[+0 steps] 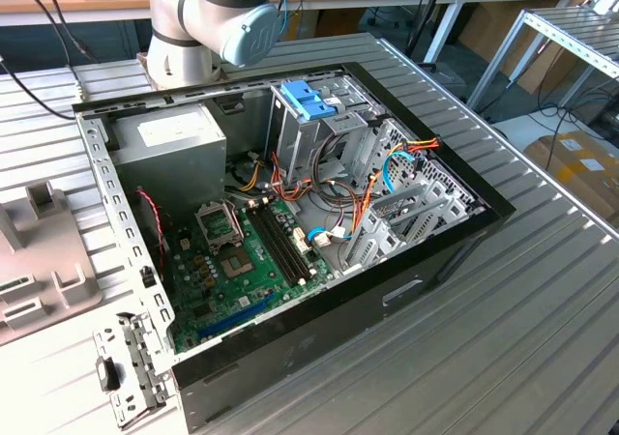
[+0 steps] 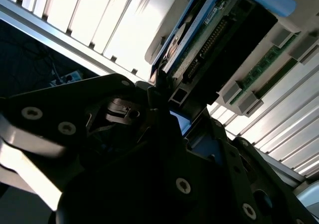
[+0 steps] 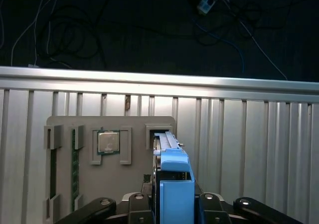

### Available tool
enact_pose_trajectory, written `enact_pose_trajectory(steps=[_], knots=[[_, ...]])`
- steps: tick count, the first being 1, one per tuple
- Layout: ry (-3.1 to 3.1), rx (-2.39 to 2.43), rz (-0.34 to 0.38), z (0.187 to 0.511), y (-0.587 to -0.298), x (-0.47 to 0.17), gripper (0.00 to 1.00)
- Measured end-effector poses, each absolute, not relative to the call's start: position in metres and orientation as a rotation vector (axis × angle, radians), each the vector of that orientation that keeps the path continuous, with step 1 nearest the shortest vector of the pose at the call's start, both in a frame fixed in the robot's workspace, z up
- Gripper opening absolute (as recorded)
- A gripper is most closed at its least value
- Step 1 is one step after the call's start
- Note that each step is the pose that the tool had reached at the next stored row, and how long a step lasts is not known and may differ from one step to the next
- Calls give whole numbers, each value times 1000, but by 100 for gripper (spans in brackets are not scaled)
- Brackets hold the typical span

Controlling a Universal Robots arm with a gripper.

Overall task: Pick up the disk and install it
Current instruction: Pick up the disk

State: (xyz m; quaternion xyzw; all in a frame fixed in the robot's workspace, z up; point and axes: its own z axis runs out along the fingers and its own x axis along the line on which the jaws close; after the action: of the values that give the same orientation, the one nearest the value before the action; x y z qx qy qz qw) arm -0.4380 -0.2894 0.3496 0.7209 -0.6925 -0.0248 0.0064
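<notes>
First wrist view shows your claw (image 3: 175, 206) pinching the disk (image 3: 174, 167), which stands on edge in the grey holder (image 3: 70, 124) on the bench (image 3: 259, 144); an off-centre grip may tilt and jam it in its slot.

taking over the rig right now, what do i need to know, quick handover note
Pincer: astride the disk, and it looks shut on the blue rails in the first wrist view.
Disk: on edge, its far end at a slot in the grey holder tray; not lifted clear.
Open computer case with its drive cage is in the exterior view.
Done: the grasp, apparently.
Left: the disk is not yet out of the tray and not yet installed in the case.
</notes>
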Motion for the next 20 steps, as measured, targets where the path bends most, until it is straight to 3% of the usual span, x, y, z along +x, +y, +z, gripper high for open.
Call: enact_pose_trajectory(steps=[20], knots=[[-2168, 2257, -80, 360, -289, -438, 37]])
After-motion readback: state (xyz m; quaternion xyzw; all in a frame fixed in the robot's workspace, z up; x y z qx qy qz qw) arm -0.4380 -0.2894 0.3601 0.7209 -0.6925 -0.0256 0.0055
